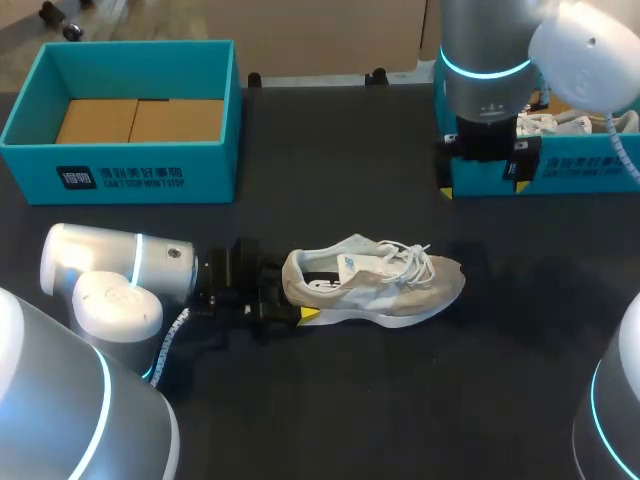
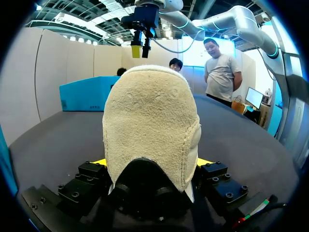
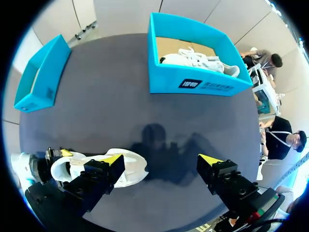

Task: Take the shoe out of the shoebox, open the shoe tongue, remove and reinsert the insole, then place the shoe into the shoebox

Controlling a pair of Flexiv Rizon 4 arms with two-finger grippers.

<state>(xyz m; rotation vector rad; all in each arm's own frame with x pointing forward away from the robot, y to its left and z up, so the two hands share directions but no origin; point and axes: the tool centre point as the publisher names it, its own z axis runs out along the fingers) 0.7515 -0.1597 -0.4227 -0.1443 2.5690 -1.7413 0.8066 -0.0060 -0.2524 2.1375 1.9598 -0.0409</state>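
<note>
A beige and white shoe (image 1: pixel 375 285) stands upright on the dark table, toe pointing right, laces loose. My left gripper (image 1: pixel 290 303) comes in low from the left. Its yellow-tipped fingers (image 2: pixel 99 162) press the shoe's heel (image 2: pixel 149 121) from both sides, shut on it. My right gripper (image 1: pixel 486 165) hangs high over the back right of the table, open and empty. In the right wrist view the shoe (image 3: pixel 130 169) lies far below, partly behind one of its fingers (image 3: pixel 111 162). An empty teal shoebox (image 1: pixel 130 165) sits at the back left.
A second teal shoebox (image 1: pixel 570 170) at the back right holds another white shoe (image 3: pixel 198 60). Bare dark tabletop (image 1: pixel 400 400) lies in front of the shoe and between the two boxes.
</note>
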